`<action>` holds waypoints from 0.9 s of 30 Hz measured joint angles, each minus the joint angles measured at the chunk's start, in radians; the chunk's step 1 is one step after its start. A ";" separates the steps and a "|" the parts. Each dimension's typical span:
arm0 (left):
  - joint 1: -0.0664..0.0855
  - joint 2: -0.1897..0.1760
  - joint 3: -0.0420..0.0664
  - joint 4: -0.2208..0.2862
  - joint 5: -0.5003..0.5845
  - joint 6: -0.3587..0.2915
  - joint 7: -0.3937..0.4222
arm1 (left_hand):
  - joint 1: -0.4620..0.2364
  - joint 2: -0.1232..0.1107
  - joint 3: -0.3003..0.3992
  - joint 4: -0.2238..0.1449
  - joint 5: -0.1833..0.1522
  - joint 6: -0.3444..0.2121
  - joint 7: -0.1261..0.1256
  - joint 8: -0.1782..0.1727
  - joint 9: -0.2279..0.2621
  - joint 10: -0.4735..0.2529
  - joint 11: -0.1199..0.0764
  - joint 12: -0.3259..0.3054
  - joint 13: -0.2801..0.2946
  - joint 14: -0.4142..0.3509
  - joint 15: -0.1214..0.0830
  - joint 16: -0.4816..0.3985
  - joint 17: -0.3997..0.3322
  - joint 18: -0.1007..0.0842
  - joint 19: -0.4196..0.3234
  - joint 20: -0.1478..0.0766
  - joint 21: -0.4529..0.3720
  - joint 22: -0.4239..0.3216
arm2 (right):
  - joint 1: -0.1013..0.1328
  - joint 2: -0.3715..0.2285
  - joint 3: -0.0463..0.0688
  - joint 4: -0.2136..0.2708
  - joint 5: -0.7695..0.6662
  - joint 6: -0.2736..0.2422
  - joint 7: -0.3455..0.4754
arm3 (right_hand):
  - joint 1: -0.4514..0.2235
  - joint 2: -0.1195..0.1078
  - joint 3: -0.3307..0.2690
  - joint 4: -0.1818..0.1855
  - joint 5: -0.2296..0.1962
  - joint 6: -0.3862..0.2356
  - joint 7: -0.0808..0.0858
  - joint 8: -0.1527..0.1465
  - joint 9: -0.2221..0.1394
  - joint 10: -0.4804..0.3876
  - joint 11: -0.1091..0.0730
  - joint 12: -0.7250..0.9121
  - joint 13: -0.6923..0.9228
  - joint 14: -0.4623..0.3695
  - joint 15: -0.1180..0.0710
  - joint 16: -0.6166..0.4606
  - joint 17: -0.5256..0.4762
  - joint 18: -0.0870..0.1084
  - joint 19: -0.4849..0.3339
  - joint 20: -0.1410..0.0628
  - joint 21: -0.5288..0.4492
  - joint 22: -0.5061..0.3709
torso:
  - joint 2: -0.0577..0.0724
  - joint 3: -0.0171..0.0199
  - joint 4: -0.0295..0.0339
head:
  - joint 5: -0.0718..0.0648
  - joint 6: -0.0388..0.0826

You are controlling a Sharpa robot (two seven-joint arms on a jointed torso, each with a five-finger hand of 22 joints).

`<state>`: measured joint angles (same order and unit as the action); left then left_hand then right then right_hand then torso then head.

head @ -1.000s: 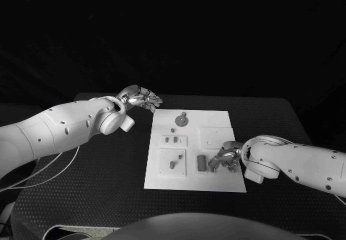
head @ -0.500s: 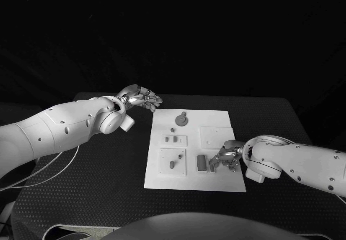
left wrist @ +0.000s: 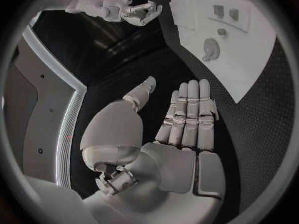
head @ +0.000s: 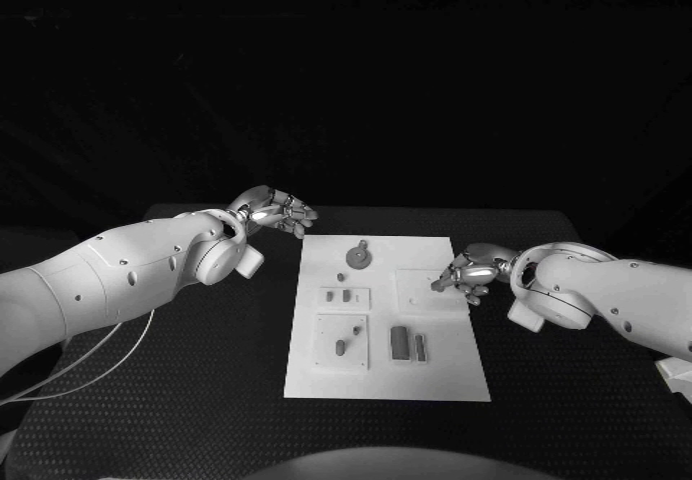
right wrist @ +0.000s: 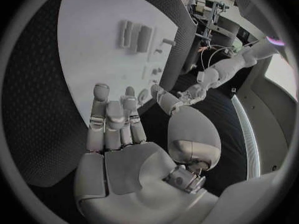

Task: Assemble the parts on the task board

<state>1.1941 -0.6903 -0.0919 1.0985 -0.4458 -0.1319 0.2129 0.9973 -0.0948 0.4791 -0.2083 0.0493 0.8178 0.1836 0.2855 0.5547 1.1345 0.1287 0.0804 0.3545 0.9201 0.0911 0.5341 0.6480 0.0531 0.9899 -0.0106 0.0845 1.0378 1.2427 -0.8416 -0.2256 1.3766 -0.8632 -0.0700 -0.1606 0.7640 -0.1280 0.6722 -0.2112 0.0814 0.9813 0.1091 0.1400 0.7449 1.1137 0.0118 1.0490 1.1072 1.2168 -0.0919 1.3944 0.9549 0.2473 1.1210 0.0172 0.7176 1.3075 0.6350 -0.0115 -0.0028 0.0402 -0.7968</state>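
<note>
The task board, a smooth white rectangular plate, lies mid-table on the black, finely dimpled table. Small grey parts sit on it: a round disc part at twelve o'clock, two slim bars toward five o'clock (side by side, just apart). The left hand, glossy silver, hovers off the board's eleven o'clock corner, fingers slightly curled and close together, holding nothing. The right hand has lifted away from the bars to three o'clock, fingers loosely apart, empty.
</note>
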 measured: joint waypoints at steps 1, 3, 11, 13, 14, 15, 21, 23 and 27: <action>0.000 0.000 0.000 -0.003 0.004 -0.001 0.001 | 0.000 0.000 0.000 0.000 0.000 0.000 0.000 0.000 0.000 0.000 0.000 0.000 0.000 0.000 0.000 -0.003 0.001 0.000 -0.003 0.003 0.000 0.000 | 0.001 0.013 0.010 -0.041 0.030 -0.009 0.045 | 0.011 0.008 -0.001 -0.012 0.000 -0.011 0.007 0.002 0.003 -0.016 0.001 -0.004 0.000 -0.015 0.001 -0.011 -0.004 0.000 -0.016 0.006 -0.011 0.000 | -0.001 -0.0004 -0.0004 | -0.004 0.011; 0.001 0.001 0.000 -0.010 0.013 -0.003 0.003 | 0.000 0.000 0.000 0.000 0.000 -0.004 -0.005 0.000 0.000 0.000 0.000 -0.005 0.000 0.000 0.000 -0.011 0.001 0.001 -0.005 0.005 -0.005 0.000 | 0.001 0.043 0.025 -0.112 0.082 -0.022 0.109 | 0.032 0.015 0.004 -0.028 0.000 -0.033 0.022 0.002 0.005 -0.052 0.008 -0.033 -0.014 -0.050 0.009 -0.046 -0.020 -0.001 -0.059 0.019 -0.035 0.000 | -0.003 -0.0020 -0.0016 | -0.010 0.031; 0.021 0.027 0.000 -0.074 0.062 -0.020 0.011 | -0.011 0.011 0.005 0.002 0.000 -0.056 -0.016 -0.023 -0.011 -0.095 0.007 -0.015 -0.031 -0.076 0.025 -0.098 -0.017 0.001 -0.093 0.027 -0.019 -0.038 | -0.040 0.208 0.116 -0.414 0.332 -0.051 0.323 | 0.072 0.053 0.032 -0.038 0.000 -0.143 0.072 -0.033 0.000 -0.216 0.080 -0.407 -0.336 -0.339 0.122 -0.475 -0.232 -0.070 -0.410 0.118 -0.295 -0.075 | -0.026 -0.0123 -0.0049 | -0.026 0.127; 0.027 0.033 0.000 -0.087 0.071 -0.025 0.013 | -0.013 0.013 0.006 0.001 0.000 -0.067 -0.017 -0.029 -0.015 -0.122 0.008 -0.015 -0.043 -0.105 0.033 -0.123 -0.026 -0.009 -0.118 0.035 -0.019 -0.052 | -0.057 0.231 0.130 -0.467 0.375 -0.049 0.351 | 0.078 0.058 0.032 -0.038 0.000 -0.169 0.076 -0.035 -0.006 -0.227 0.104 -0.506 -0.430 -0.383 0.172 -0.590 -0.287 -0.093 -0.490 0.137 -0.353 -0.095 | -0.033 -0.0151 -0.0055 | -0.025 0.146; 0.031 0.039 0.001 -0.097 0.078 -0.028 0.015 | -0.018 0.009 0.006 0.001 0.000 -0.078 -0.018 -0.034 -0.018 -0.152 0.010 -0.015 -0.055 -0.138 0.040 -0.148 -0.036 -0.017 -0.144 0.041 -0.022 -0.067 | -0.069 0.246 0.146 -0.510 0.405 -0.046 0.370 | 0.079 0.060 0.030 -0.036 0.000 -0.185 0.072 -0.042 -0.012 -0.241 0.120 -0.574 -0.493 -0.418 0.207 -0.667 -0.323 -0.103 -0.546 0.149 -0.390 -0.107 | -0.036 -0.0166 -0.0058 | -0.024 0.155; 0.034 0.043 0.001 -0.103 0.083 -0.030 0.016 | -0.020 0.006 0.006 0.001 0.000 -0.084 -0.020 -0.037 -0.020 -0.173 0.011 -0.015 -0.063 -0.160 0.045 -0.164 -0.042 -0.023 -0.162 0.046 -0.022 -0.077 | -0.076 0.254 0.158 -0.538 0.427 -0.043 0.382 | 0.074 0.065 0.024 -0.031 0.000 -0.199 0.069 -0.048 -0.017 -0.251 0.130 -0.618 -0.532 -0.445 0.229 -0.717 -0.345 -0.116 -0.575 0.155 -0.412 -0.115 | -0.039 -0.0174 -0.0061 | -0.023 0.164; 0.035 0.069 0.001 -0.149 0.116 -0.038 0.028 | -0.069 0.000 -0.002 0.004 0.002 -0.160 -0.052 -0.069 -0.031 -0.321 0.001 -0.015 -0.129 -0.303 0.085 -0.264 -0.091 -0.038 -0.285 0.084 -0.022 -0.166 | -0.096 0.281 0.194 -0.582 0.514 -0.028 0.445 | 0.044 0.096 -0.064 -0.029 0.000 -0.263 0.067 -0.057 -0.057 -0.281 0.142 -0.824 -0.746 -0.573 0.268 -0.942 -0.462 -0.117 -0.636 0.178 -0.512 -0.164 | -0.061 -0.0195 -0.0084 | -0.009 0.217; 0.035 0.071 0.001 -0.152 0.123 -0.038 0.031 | -0.070 0.001 -0.007 -0.002 0.002 -0.163 -0.055 -0.069 -0.029 -0.326 -0.003 -0.015 -0.141 -0.306 0.088 -0.271 -0.098 -0.038 -0.290 0.089 -0.022 -0.192 | -0.099 0.286 0.195 -0.578 0.524 -0.021 0.456 | 0.044 0.096 -0.079 -0.022 0.000 -0.267 0.066 -0.057 -0.068 -0.278 0.144 -0.857 -0.788 -0.575 0.271 -0.970 -0.483 -0.132 -0.655 0.183 -0.534 -0.167 | -0.067 -0.0200 -0.0099 | -0.006 0.230; 0.034 0.080 0.001 -0.168 0.135 -0.037 0.040 | -0.075 0.006 -0.011 -0.006 0.002 -0.163 -0.055 -0.063 -0.023 -0.325 -0.003 -0.015 -0.153 -0.310 0.084 -0.271 -0.103 -0.038 -0.290 0.089 -0.022 -0.221 | -0.099 0.285 0.196 -0.575 0.538 -0.011 0.473 | 0.044 0.096 -0.094 -0.007 0.000 -0.275 0.071 -0.050 -0.088 -0.255 0.153 -0.892 -0.845 -0.569 0.275 -0.997 -0.510 -0.132 -0.662 0.186 -0.553 -0.161 | -0.077 -0.0212 -0.0130 | -0.001 0.246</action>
<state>1.2279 -0.6105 -0.0907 0.9304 -0.3111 -0.1691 0.2526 0.9227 -0.0889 0.4677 -0.2142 0.0512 0.6553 0.1283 0.2221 0.5317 0.8090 0.1254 0.0657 0.2015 0.6105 0.1754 0.2629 0.5448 0.0149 0.7002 0.0784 0.0626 0.8169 1.1434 -0.5563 -0.0298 0.8014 -0.3256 -0.0809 0.3126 0.8077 -0.0324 0.5781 -0.2183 0.0814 0.7063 0.1805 0.0901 0.6573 0.8586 0.1648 0.1571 0.2618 0.6482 0.1831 0.3978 0.4453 0.1151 0.4589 0.2037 0.1642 1.1460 0.5585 -0.0327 -0.0158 0.0388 -0.5506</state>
